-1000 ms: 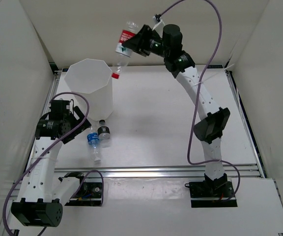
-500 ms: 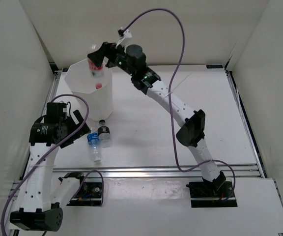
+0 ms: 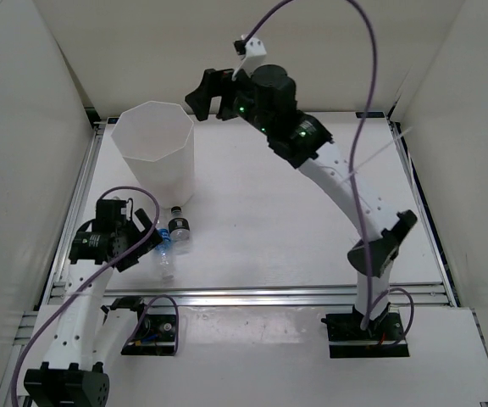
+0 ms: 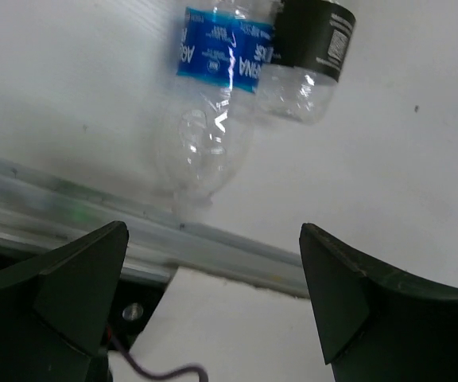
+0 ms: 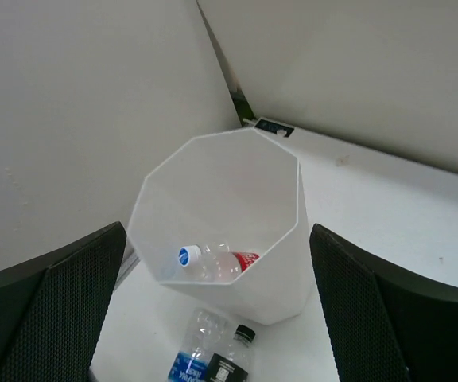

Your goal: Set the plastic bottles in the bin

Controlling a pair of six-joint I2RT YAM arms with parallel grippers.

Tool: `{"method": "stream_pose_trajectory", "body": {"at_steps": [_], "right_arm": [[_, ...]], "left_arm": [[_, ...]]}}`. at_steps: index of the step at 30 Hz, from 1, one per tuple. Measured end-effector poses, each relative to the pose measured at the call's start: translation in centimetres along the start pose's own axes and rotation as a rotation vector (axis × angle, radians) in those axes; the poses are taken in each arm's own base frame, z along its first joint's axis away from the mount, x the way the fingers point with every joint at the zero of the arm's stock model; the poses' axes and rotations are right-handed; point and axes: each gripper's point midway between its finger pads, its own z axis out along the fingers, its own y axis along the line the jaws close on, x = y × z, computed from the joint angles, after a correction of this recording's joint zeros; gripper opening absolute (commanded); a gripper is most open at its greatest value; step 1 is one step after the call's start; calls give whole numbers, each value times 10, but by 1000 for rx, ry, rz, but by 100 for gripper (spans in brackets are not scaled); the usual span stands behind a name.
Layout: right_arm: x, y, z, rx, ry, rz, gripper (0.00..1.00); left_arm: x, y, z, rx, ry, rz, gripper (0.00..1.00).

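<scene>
My left hand [image 4: 213, 235] is the one placed for the next pick. It hangs spread wide and empty on the near side of the bin [image 3: 153, 153], and the blue-labelled bottle [image 4: 213, 103] lies on the table [image 3: 269, 220] straight ahead of it, between the hand and the bin's foot. The bottle lies on its side with its long axis running roughly from the bin toward me, neck end nearest the hand. My fingers [image 4: 78, 286] stand to either side of that axis, so I judge that a short reach forward and down would bracket the body with little turn of the wrist. The black-capped bottle [image 4: 308, 44] lies closer to the bin's foot, touching or all but touching the blue one's label end, so that side is tight. A metal rail [image 4: 70, 207] runs just beside the neck, on the side away from the bin, and leaves little room to come in low there. My right hand [image 3: 208, 93] is high up off the bin's rim on its far right, well apart from both lying bottles, fingers apart and carrying nothing. Inside the bin lie the red-labelled bottle [image 5: 241, 259] and a clear bottle with a blue cap [image 5: 188, 255]. The freest room for moving lies to the right of the bin.
</scene>
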Motion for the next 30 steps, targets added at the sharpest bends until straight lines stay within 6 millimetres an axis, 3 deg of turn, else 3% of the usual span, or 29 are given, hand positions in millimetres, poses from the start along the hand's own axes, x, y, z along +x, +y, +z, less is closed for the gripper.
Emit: {"method": "stream_pose_trajectory", "body": {"at_steps": [4, 10, 13, 18, 26, 30], "right_arm": [[-48, 21, -54, -34, -56, -52, 100], [-80, 27, -102, -31, -103, -125, 100], [-77, 20, -110, -7, -83, -144, 100], [-56, 7, -108, 29, -9, -164, 100], [-42, 0, -115, 45, 35, -187, 100], [-40, -5, -125, 62, 42, -202, 100]], "left_arm": [[2, 6, 37, -33, 8, -21, 100], [-24, 2, 64, -56, -71, -37, 100], [-26, 3, 78, -64, -82, -43, 100], [-17, 13, 95, -91, -72, -52, 100], [-4, 18, 122, -110, -36, -59, 100], [8, 25, 128, -130, -12, -77, 77]]}}
